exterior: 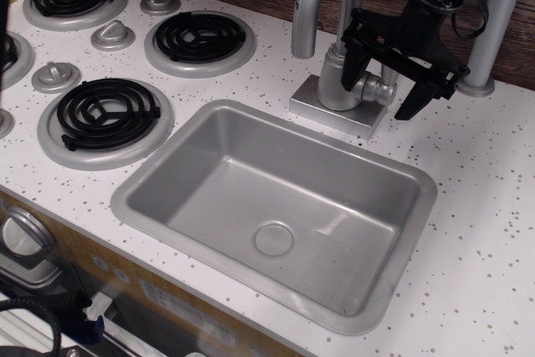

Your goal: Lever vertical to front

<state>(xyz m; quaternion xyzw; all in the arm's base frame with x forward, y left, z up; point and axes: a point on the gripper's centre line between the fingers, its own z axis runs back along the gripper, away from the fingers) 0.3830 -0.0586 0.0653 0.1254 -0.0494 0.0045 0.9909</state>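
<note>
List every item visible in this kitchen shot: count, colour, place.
Speckled white countertop: one, under everything.
Rectangular silver sink basin: one, centre.
Black coil burners on silver rings: three full, far left; a fourth cut off.
Round silver stove knobs: three whole, between burners.
Tall curved silver spout: one, behind sink.
Matte-silver paddle lever: one, right of faucet body, mostly hidden.
Silver post: one, far right.
Black gripper: one, fingers straddling the lever.
</note>
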